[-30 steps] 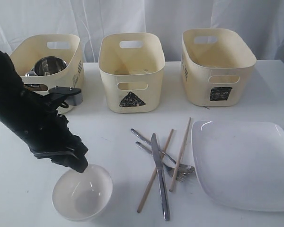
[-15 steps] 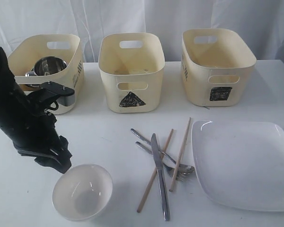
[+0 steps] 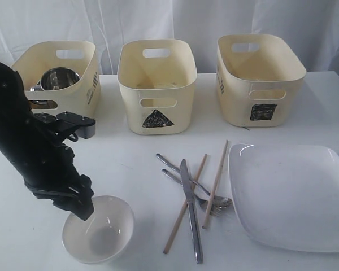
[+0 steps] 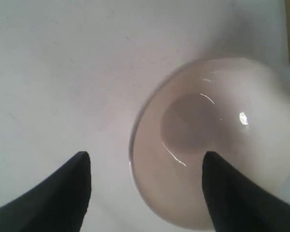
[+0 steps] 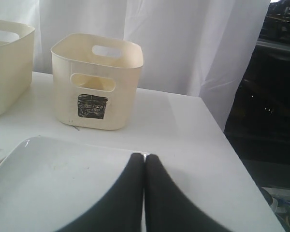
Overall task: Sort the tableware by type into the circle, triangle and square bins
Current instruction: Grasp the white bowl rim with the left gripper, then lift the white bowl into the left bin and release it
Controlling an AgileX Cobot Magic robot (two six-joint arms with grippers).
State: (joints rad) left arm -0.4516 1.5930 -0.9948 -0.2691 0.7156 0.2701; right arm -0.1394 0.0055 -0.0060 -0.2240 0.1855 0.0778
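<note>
White bowl [image 3: 99, 228] sits at lower left of the exterior view. Left gripper [image 3: 83, 210] hangs over its rim, jaws spread wide, holding nothing. Right gripper [image 5: 144, 166] is pressed closed short of the white squarish plate [image 5: 53, 179], lower right. Cutlery [image 3: 191, 214] and chopsticks [image 3: 214, 180] lie between bowl and plate.

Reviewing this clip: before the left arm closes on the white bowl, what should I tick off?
1. Left gripper open: ok.
2. Its fingers straddle the white bowl rim, one inside, one outside: ok.
3. Bowl upright and empty: ok.
4. Chopsticks lie apart from the bowl: ok.
5. Right gripper shut, short of the plate, away from the bowl: ok.
6. Room for the bowl in the left bin, which holds a steel mug: cannot tell.
</note>
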